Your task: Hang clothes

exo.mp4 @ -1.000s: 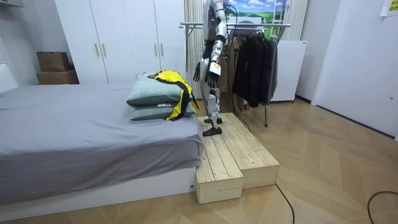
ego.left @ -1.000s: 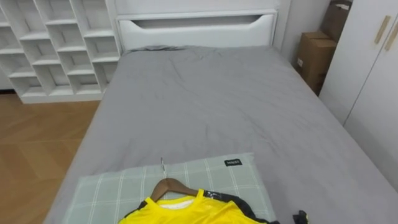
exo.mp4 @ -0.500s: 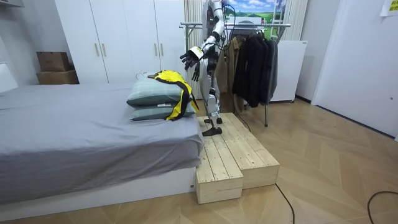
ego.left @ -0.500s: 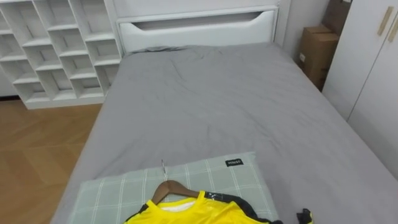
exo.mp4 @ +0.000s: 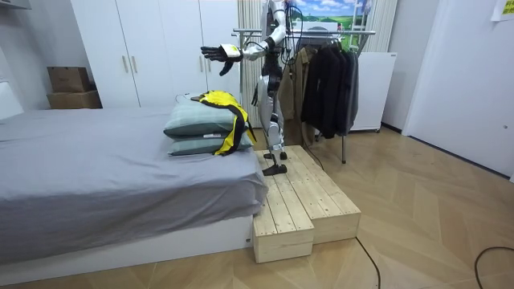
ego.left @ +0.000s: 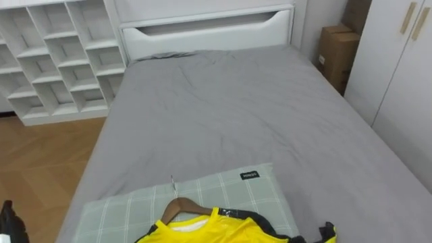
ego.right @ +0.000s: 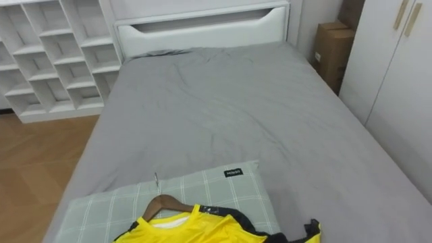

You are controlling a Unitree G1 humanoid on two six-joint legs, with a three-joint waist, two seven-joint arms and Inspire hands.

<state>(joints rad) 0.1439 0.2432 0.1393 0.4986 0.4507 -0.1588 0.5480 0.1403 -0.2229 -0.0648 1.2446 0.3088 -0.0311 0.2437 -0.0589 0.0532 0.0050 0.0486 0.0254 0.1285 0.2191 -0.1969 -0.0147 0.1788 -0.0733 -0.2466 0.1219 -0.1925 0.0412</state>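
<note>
We are raising our left hand (exo.mp4: 214, 53) from our side out over the near end of the bed (ego.left: 223, 115), fingers loose and holding nothing. Our right hand (exo.mp4: 258, 95) is hanging low, and it is open. The shirt (ego.left: 202, 231) is lying on its hanger (ego.left: 181, 204) on the pillow (ego.left: 128, 209), not yet grasped, so we are probably only starting the reach.

Shirt (ego.left: 202, 233) yellow and black, pillow (ego.left: 223, 192) green-checked, bedcover (ego.left: 223, 115) grey
</note>
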